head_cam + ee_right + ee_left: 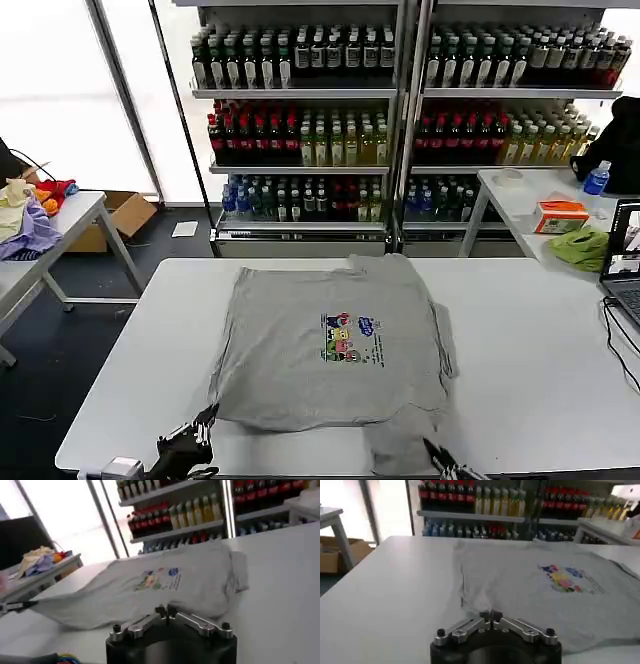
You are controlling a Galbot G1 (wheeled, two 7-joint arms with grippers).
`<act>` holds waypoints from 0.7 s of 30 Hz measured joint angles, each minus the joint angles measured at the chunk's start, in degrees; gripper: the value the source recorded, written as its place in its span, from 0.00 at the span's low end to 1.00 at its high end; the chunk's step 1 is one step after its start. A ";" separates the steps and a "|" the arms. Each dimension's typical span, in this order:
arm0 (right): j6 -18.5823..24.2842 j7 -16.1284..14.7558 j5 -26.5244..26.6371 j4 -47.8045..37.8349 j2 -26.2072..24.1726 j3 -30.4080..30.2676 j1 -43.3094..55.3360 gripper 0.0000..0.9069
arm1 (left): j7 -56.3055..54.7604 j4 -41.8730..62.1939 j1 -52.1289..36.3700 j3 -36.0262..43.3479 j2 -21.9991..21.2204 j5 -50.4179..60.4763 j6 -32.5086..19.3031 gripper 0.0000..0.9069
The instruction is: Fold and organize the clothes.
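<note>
One of the clothes, a light grey shirt (330,345) with a small multicoloured chest print (350,338), lies spread flat on the white table (520,340). Its print also shows in the left wrist view (565,577) and the right wrist view (157,579). My left gripper (207,418) sits low at the table's front edge, holding the shirt's near left corner, shut, its fingertips (490,615) pressed together. At the front edge beside the shirt's near right part, my right gripper (438,455) is also shut (165,611). The shirt's cloth is pinched between both pairs of fingers.
Shelves of bottled drinks (300,120) stand behind the table. A side table at the right holds a lime-green cloth (582,247), an orange box (560,215) and a laptop (625,260). Another table with piled cloth (30,225) stands at the left.
</note>
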 measured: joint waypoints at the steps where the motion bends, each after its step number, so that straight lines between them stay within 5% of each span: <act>1: -0.14 0.51 0.50 -0.48 -0.06 0.04 1.38 0.00 | -0.11 0.55 -1.12 0.19 0.59 -0.83 0.37 0.01; 21: -4.37 8.45 -0.09 -15.03 -2.10 -6.88 29.21 0.00 | 1.75 15.13 -23.54 5.31 8.04 -10.02 2.06 0.01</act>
